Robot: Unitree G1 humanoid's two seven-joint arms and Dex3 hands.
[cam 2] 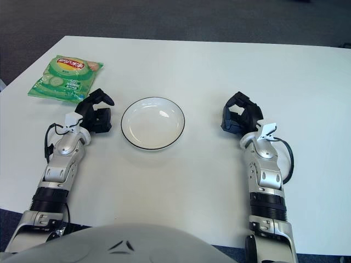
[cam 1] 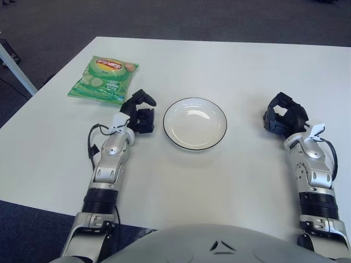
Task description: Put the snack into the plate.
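**Hands flank the plate, snack bag beyond the left one**

Left hand (cam 1: 140,112) shows just to the left of the plate (cam 1: 194,123), close to its rim but apart from it. Its dark fingers (cam 1: 143,97) are loosely curled with a gap between them, and they hold nothing. Whether the hand touches the surface (cam 1: 230,181) cannot be told.

Lying flat on the white surface, the snack (cam 1: 104,78), a green bag with cucumber slices printed on it, sits to the far left of the plate, farther from the robot than the plate is. Its near edge meets the left hand in view, with no strip of bare surface between the two. The bag is well apart from the plate, with the left hand between them.

White with a thin dark rim, the plate sits near the middle of the surface and has nothing in it.

On the other side, the right hand (cam 2: 238,116) shows to the right of the plate, farther from the rim than the left hand is. Its fingers are likewise loosely curled and hold nothing.
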